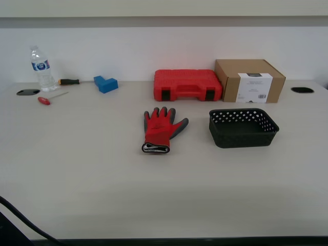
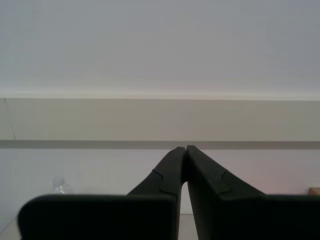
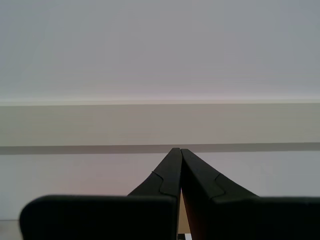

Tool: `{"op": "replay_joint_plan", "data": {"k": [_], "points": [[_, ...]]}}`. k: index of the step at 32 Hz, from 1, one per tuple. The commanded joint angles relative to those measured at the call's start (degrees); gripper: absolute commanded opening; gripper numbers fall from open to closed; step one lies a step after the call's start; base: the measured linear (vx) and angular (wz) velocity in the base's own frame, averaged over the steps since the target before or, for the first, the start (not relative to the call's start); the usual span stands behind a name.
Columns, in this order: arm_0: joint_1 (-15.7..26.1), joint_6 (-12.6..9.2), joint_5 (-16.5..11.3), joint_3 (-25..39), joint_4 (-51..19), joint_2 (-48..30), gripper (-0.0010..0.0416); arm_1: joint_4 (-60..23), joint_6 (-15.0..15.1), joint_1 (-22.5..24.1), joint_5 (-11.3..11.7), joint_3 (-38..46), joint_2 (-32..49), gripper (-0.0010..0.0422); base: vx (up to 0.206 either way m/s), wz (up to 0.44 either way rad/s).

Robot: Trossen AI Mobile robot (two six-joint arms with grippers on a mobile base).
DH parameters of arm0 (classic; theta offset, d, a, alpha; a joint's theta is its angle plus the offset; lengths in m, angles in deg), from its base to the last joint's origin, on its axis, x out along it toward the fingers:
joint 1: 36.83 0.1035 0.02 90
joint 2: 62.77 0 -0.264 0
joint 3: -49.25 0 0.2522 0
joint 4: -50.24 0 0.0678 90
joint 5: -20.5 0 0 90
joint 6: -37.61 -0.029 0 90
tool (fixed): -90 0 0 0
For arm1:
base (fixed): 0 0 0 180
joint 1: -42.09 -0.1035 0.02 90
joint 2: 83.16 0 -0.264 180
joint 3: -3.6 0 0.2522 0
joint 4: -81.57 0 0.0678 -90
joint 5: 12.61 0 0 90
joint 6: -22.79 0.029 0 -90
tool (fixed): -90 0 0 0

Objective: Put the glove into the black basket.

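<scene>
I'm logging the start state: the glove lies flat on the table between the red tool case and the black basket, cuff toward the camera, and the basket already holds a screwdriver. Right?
Two things are wrong: the black basket is empty, as the exterior view shows. And the glove lies in front of the red tool case, left of the basket, not between them. The rest stands for the glove.

The pale beige table top (image 1: 92,174) looks smooth and matt, like laminate. On it the red knit glove (image 1: 160,130) is soft cloth with dull dark grey rubbery coating on fingers and thumb. The small black perforated basket (image 1: 243,128) is matt plastic. At the far edge, the red moulded tool case (image 1: 187,84) is plastic with a slight sheen, the brown box (image 1: 249,80) is matt cardboard with a white paper label, and the clear water bottle (image 1: 41,69) near the far corner is glossy plastic.
</scene>
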State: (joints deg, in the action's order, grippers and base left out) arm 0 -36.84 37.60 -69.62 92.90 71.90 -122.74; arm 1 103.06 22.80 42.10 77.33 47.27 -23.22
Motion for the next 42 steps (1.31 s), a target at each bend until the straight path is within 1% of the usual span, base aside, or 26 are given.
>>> {"op": "replay_joint_plan", "data": {"k": [1, 38, 42], "points": [[0.0, 0.0, 0.0, 0.1, 0.1, 0.0, 0.0001, 0.2, 0.0, 0.0, 0.2, 0.1, 0.0, 0.0000, 0.000, 0.000], [0.0, 0.0, 0.0, 0.1, 0.1, 0.0, 0.0001, 0.2, 0.0, 0.0, 0.2, 0.1, 0.0, 0.0000, 0.000, 0.000], [0.0, -0.1, 0.0, 0.1, -1.4, 0.0, 0.0001, 0.2, 0.0, 0.0, 0.2, 0.1, 0.0, 0.0000, 0.000, 0.000]]}}
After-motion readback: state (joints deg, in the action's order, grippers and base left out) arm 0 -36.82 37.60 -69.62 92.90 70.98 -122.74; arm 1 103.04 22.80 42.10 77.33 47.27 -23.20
